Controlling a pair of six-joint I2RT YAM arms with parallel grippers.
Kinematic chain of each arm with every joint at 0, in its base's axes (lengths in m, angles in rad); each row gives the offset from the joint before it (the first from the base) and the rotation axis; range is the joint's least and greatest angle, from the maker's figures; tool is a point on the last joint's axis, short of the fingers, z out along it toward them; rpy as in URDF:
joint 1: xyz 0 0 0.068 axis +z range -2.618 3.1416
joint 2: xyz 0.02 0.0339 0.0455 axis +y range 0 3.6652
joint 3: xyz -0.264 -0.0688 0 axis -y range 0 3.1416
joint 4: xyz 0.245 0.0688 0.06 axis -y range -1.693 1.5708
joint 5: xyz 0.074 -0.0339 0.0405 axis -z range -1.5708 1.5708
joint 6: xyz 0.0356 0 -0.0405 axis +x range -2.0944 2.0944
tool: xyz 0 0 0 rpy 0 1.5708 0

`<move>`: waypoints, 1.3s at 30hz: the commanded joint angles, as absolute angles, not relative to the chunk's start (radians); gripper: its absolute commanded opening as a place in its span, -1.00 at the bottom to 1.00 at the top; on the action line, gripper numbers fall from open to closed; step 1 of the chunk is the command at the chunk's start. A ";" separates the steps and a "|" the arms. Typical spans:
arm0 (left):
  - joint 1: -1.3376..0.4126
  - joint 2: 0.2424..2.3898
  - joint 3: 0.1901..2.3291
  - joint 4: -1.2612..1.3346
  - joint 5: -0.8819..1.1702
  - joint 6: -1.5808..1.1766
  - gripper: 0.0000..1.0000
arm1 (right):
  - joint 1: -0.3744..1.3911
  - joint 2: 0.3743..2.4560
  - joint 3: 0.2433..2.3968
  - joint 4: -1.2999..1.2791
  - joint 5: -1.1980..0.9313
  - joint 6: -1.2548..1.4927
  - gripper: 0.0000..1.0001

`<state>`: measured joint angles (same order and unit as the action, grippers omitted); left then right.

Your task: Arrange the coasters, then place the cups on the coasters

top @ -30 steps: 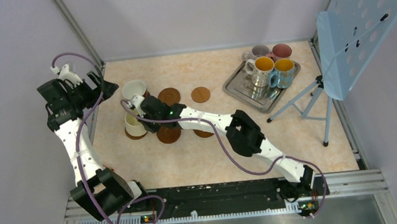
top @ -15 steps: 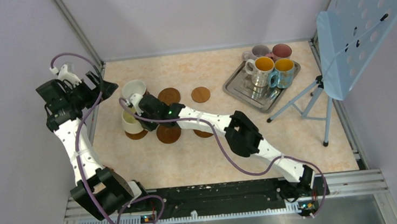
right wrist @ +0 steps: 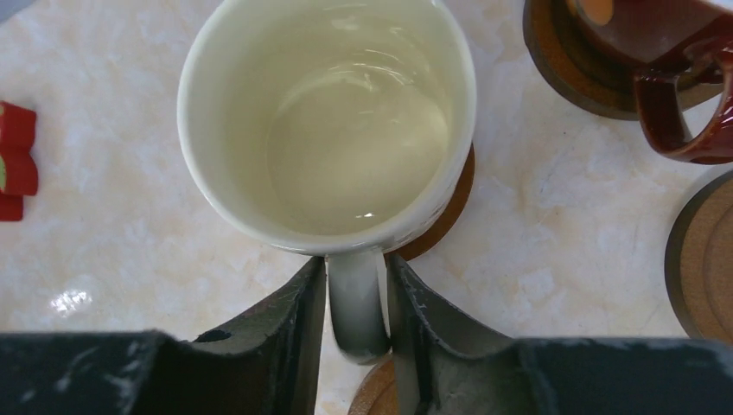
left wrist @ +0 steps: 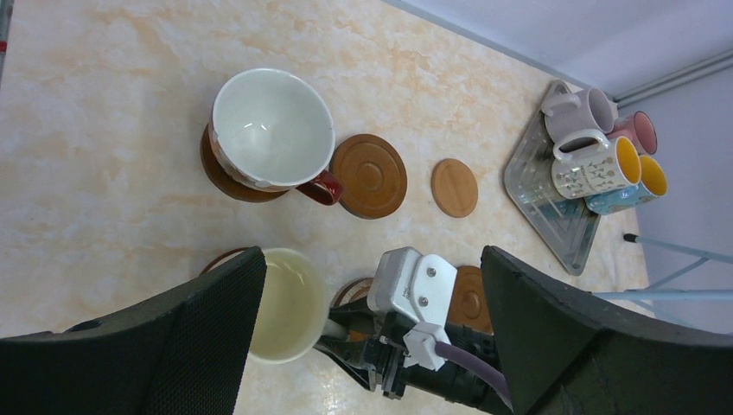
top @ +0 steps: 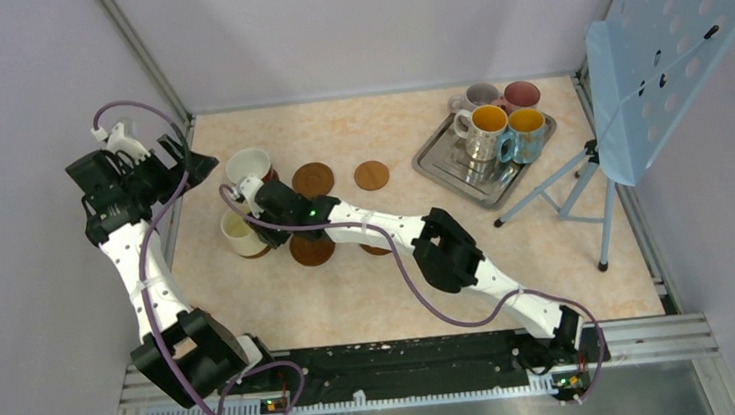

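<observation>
1. Cream mug stands upright on a dark coaster near the left edge of the surface. Setting down this second cup looks all but done.
2. Right gripper has its jaws close on either side of the mug's handle. They are loosening off it, not pinching it.
3. Left gripper hovers by the far-left corner, jaws spread wide, holding nothing.
4. White mug already sits on its own coaster. Four mugs wait in the tray toward the far-right corner, and empty coasters lie mid-surface.
5. Next move, as I judge it: free the handle fully and back straight off without nudging the mug, then reach for the tray.
</observation>
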<state>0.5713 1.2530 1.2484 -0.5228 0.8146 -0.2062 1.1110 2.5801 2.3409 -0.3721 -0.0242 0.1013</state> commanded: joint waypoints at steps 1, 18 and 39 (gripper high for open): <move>0.586 1.246 1.249 -0.486 0.836 -0.185 0.97 | 1.127 2.547 2.414 -0.281 -0.020 0.134 -0.28; 0.604 1.228 1.248 -0.500 0.857 -0.175 0.97 | 1.139 2.480 2.341 -0.317 -0.079 0.207 -0.19; 0.604 1.253 1.278 -0.578 0.896 -0.046 0.97 | 1.085 2.304 2.273 -0.343 -0.034 0.173 0.38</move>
